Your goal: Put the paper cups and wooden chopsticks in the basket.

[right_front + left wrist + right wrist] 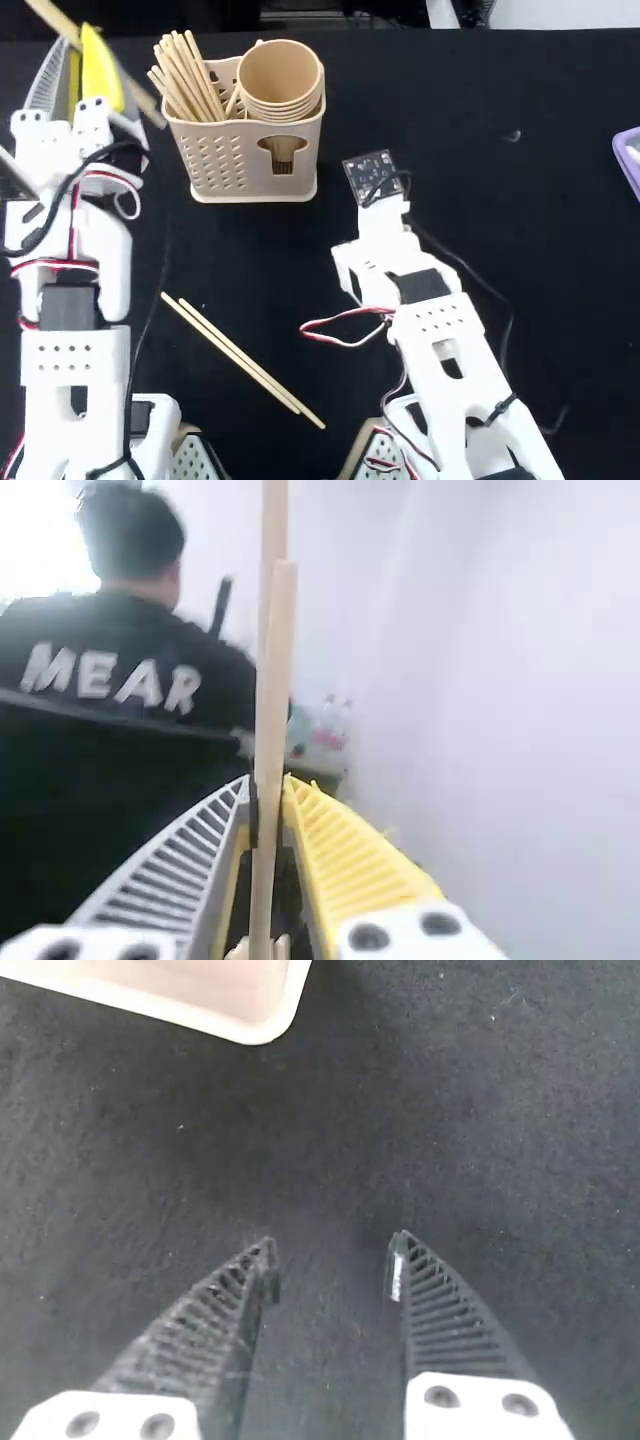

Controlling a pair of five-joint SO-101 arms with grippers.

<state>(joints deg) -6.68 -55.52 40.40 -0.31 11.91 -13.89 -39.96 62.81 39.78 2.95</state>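
Two wooden chopsticks (268, 730) are clamped between the left jaws, held raised above the surface (520, 250) to the left of the basket (250, 165). The right jaws stand open just above the surface, near the basket's front corner. The basket holds stacked paper cups (282, 80) and a chopstick bundle (185, 75). A loose pair of chopsticks (240, 362) lies on the surface between the arms.
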